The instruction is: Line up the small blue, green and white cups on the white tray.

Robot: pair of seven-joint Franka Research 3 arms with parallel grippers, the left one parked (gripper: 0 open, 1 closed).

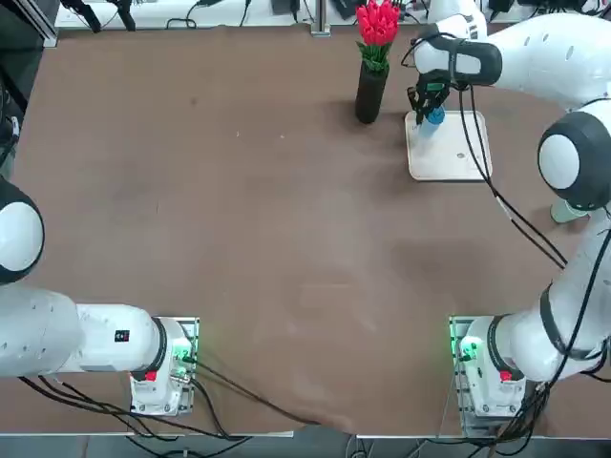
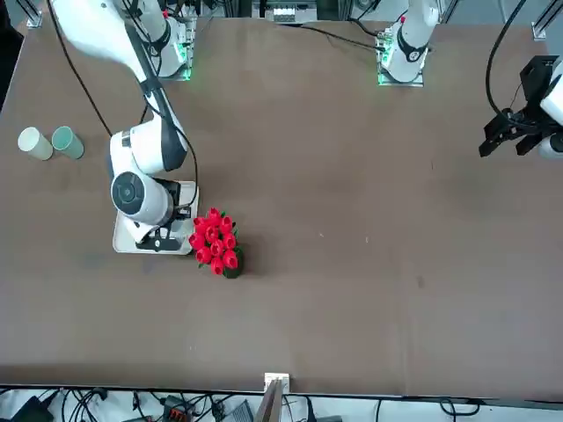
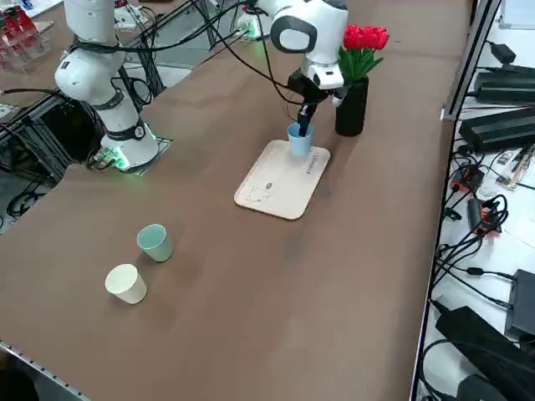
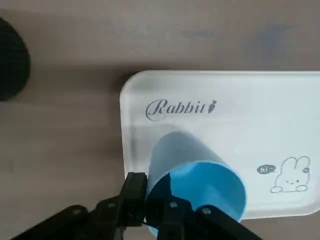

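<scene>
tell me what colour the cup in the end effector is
Light blue cup, clearest in the right wrist view.

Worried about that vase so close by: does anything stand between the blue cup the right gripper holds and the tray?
Nothing visible. The right gripper pinches the blue cup over the white tray; the black vase stands beside the tray.

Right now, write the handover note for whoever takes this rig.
Right gripper: shut on the blue cup, pinching its rim, over the white tray at the corner nearest the black vase.
Green cup and white cup: side by side on the bare table, far from the tray.
Done: blue cup brought to the tray, not yet released.
Left: release it, then fetch green and white and line up all three.
</scene>
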